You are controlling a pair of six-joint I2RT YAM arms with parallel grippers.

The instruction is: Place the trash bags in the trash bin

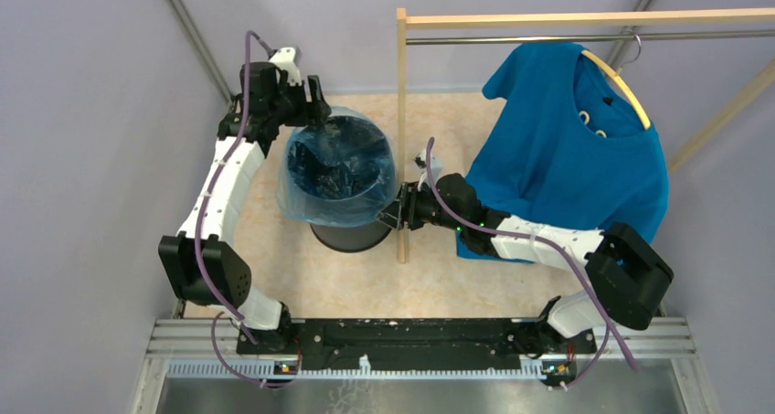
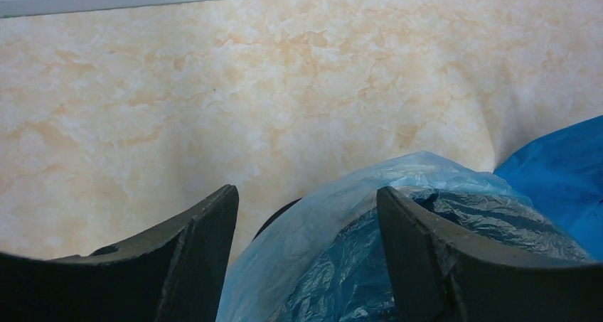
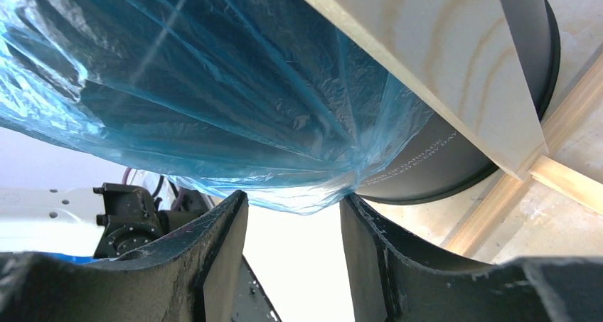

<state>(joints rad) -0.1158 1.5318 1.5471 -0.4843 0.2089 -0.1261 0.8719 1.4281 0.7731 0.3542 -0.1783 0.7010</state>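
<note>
One left gripper point(image 1: 313, 105) sits at the upper left of the top view, at the rim of the one bin point(image 1: 352, 238). The left wrist view alone shows how it stands: fingers point(image 2: 206, 251) wide apart, with film of the bag point(image 2: 334, 222) rising between them, unpinched. The single bag lines the bin at center left, its hem folded out over the rim onto the black wall. Just right of the bin stands one wooden post point(image 1: 400, 131). The one right gripper point(image 1: 395, 208) meets the rim there. Its wrist view shows it part open, the hem's tip hanging just above the gap, and faint lettering on the bin's wall that no other view shows. One blue shirt point(image 1: 567, 158) hangs at the right above the marbled surface point(image 1: 457, 277).
</note>
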